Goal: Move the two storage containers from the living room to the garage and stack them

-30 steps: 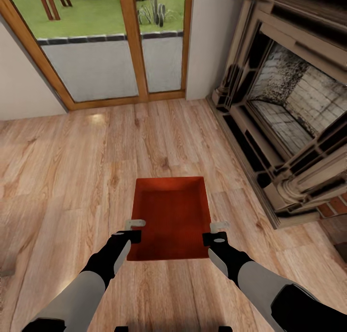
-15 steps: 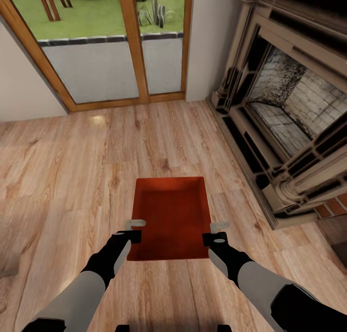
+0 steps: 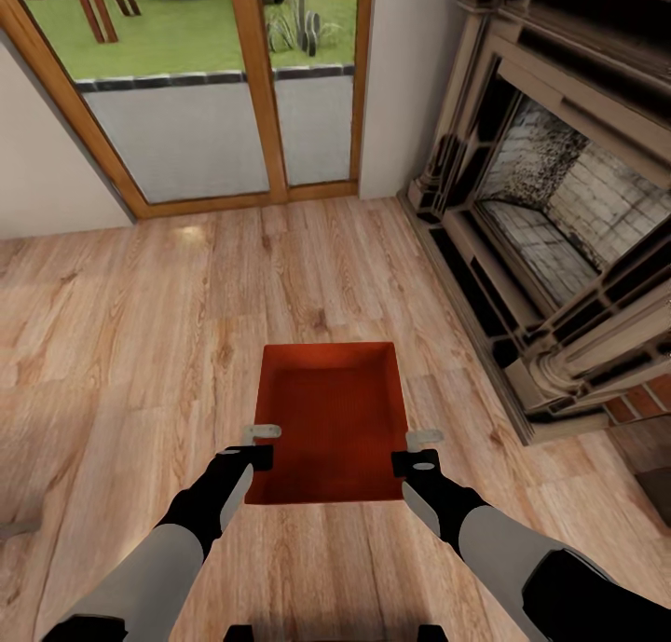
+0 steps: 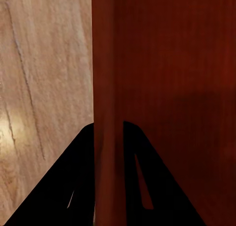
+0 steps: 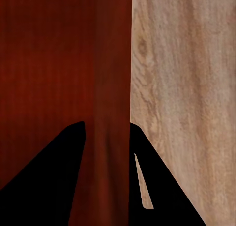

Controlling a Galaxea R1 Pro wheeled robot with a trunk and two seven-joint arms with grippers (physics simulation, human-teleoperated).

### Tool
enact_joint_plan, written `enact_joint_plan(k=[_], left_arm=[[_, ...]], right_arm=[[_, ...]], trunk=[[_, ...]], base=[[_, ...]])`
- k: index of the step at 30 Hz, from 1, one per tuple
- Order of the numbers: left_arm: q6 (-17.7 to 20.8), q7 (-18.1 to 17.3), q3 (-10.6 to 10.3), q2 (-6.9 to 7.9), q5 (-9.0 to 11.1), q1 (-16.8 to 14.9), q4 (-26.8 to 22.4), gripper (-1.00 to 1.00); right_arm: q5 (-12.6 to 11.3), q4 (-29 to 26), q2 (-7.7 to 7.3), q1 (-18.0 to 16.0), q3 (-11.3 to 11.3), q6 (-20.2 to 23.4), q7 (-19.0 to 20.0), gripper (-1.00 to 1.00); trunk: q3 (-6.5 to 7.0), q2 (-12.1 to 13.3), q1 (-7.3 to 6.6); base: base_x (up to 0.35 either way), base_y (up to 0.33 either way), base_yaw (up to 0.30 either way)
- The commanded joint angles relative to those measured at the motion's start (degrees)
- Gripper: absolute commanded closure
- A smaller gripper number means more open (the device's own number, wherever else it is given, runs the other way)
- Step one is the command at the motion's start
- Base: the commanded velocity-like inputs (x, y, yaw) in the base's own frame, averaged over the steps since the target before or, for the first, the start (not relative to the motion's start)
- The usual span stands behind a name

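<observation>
Left end effector (image 3: 262, 443): my fingers straddle the left wall of the storage container (image 3: 328, 418), one inside and one outside, clamped on that wall as the left wrist view shows it running between them.
Right end effector (image 3: 424, 447): it mirrors the left, clamped across the right wall, with the wood-plank floor (image 3: 140, 344) just outside my outer finger.
Storage container: it sits between my two end effectors, open top up, its near edge level with my wrists and its far wall well ahead of them; I cannot tell whether its bottom rests on the planks or hangs just above them.
What has changed: my arms and the container hold the same pose as a second ago, while the fireplace (image 3: 559, 213) to my right and the glass doors (image 3: 214, 92) ahead have slid slightly across the head view, so my base or head is moving.
Meaning for the task: I judge this as the start of carrying the first container out; the garage lies elsewhere.
</observation>
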Motion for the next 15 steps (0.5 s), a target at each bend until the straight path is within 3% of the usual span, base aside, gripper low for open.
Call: enact_joint_plan(k=[1, 15], left_arm=[[0.35, 0.72, -0.29, 0.05, 0.42, 0.03, 0.03, 1.00], [0.35, 0.72, -0.29, 0.00, 0.42, 0.03, 0.04, 1.00]], right_arm=[[0.64, -1.44, -0.04, -0.05, -0.40, 0.39, -0.30, 1.00], [0.50, -1.44, 0.06, -0.05, -0.57, 0.46, -0.38, 1.00]], trunk=[[0.15, 0.39, -0.23], [2.91, 6.01, -3.30]], base=[[0.000, 0.000, 0.000], [0.000, 0.000, 0.000]])
